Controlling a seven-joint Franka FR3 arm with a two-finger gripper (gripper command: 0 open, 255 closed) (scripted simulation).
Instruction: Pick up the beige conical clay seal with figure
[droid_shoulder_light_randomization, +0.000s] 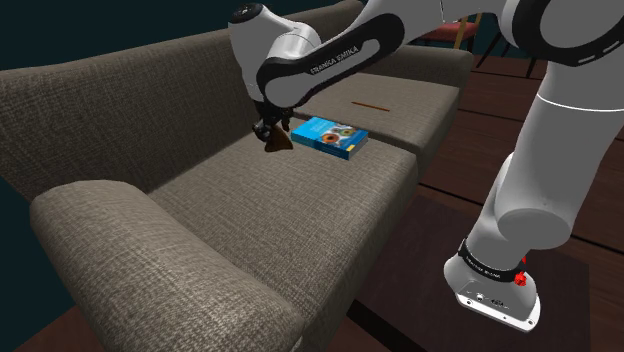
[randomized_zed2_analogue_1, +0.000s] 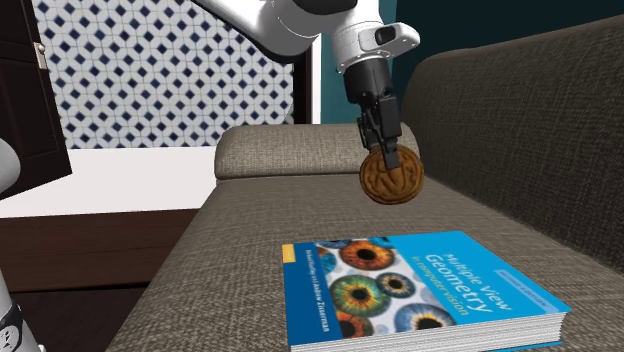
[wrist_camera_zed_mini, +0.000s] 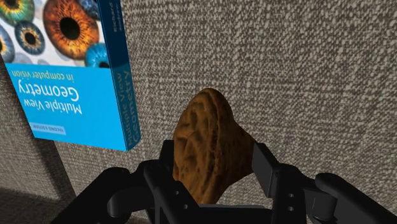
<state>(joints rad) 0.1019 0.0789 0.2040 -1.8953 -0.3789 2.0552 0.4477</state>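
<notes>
The clay seal (randomized_zed2_analogue_1: 391, 177) is a brown, conical lump with a carved round face, hanging in the air above the sofa seat (randomized_zed2_analogue_1: 250, 240). My black gripper (randomized_zed2_analogue_1: 383, 150) is shut on it, the fingers pressing on its carved face and its narrow end. In the wrist view the seal (wrist_camera_zed_mini: 207, 145) sits between the two fingers (wrist_camera_zed_mini: 268, 167), with the seat fabric below it. In the shoulder view the gripper (droid_shoulder_light_randomization: 271, 130) holds the seal (droid_shoulder_light_randomization: 277, 140) just above the seat, close to the blue book (droid_shoulder_light_randomization: 329, 137).
A blue book (randomized_zed2_analogue_1: 420, 288) with eye pictures on its cover lies flat on the seat beside the seal. A thin brown stick (droid_shoulder_light_randomization: 371, 102) lies on the far cushion. The sofa's backrest (droid_shoulder_light_randomization: 120, 100) and near armrest (droid_shoulder_light_randomization: 150, 260) bound the seat.
</notes>
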